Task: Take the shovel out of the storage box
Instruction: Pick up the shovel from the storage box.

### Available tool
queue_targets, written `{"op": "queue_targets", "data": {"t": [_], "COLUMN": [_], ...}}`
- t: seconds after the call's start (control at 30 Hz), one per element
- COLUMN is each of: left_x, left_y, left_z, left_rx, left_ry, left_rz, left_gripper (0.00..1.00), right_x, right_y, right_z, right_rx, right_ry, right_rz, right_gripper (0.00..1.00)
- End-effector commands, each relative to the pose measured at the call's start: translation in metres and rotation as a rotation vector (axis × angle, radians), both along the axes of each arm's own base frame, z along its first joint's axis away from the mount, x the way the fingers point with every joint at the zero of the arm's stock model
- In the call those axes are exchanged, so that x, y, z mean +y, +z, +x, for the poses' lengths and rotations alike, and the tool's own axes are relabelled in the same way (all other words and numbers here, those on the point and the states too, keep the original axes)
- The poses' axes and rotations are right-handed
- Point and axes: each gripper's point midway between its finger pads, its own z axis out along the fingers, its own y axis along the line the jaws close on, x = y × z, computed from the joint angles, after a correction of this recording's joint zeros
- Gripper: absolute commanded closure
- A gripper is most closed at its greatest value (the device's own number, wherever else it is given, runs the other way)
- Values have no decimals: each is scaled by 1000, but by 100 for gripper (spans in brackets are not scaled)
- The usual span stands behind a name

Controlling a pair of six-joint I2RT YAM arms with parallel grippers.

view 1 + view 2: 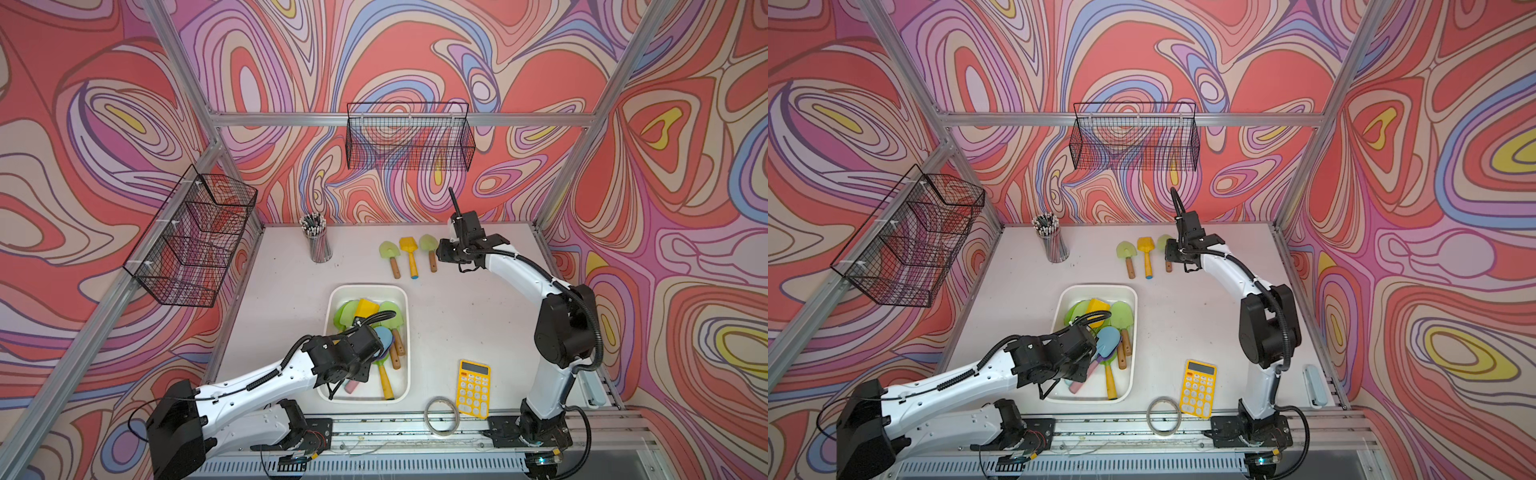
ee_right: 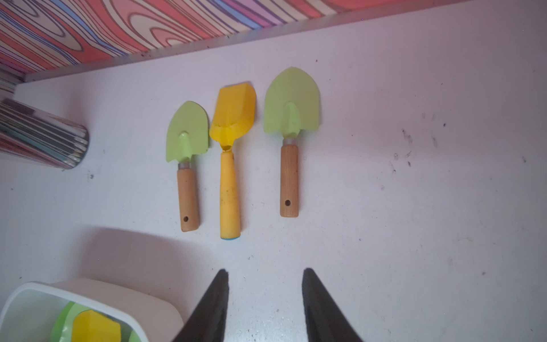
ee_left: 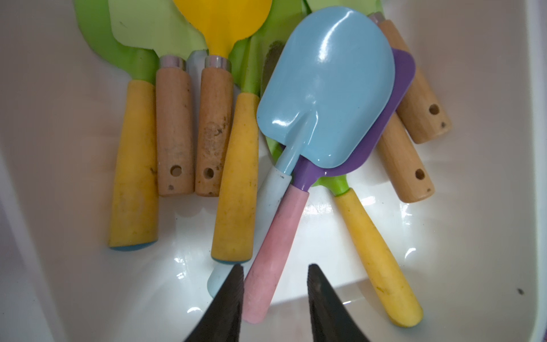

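Note:
The white storage box (image 1: 366, 287) stands at the front middle of the table and holds several shovels. In the left wrist view a light blue shovel (image 3: 325, 88) lies on top of a purple shovel with a pink handle (image 3: 275, 237), among green and yellow ones on the box floor (image 3: 473, 207). My left gripper (image 3: 276, 268) is down inside the box, jaws apart on either side of the pink handle's end. Neither finger touches it yet. My right gripper (image 2: 265, 270) hangs open over the bare table at the back right, holding nothing.
Three shovels lie in a row on the table at the back: green (image 1: 388, 253), yellow (image 1: 409, 249), green (image 1: 429, 245). A pencil cup (image 1: 319, 241) stands at the back left. A yellow calculator (image 1: 473, 386) and a tape ring (image 1: 441, 420) lie front right. Black wire baskets (image 1: 409, 137) (image 1: 195, 237) hang on the walls.

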Motion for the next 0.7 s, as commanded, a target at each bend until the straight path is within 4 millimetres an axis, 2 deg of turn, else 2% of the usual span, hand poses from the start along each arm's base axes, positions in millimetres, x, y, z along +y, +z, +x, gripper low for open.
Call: {"op": "queue_targets", "data": {"t": [0.0,0.07,0.13,0.2,0.4,0.67], "left_x": [-14,-17,-18,-16,13,31], "left_y": [6,2,-3,-8,-17,-32], "left_z": [6,6,6,6,6,-2], "left_rx": [-13,2,16,25,44,96], "left_ry": [-34,-38,-41,-35,32,78], "left_rz": [-17,-13,1,23,183,197], "left_gripper": [71,74,75,75,72,69], "right_x": [2,1,-2,-4,-7,-4], "right_y": [-11,-11,-1,1,8,10], "right_z": [-15,-21,-27,-31,-36,-36], "right_rx": [33,35,13,9,-7,-10], "right_ry": [6,7,8,6,4,11], "right_rz": [22,22,27,29,30,44], "right_gripper": [57,57,58,58,58,58]}}
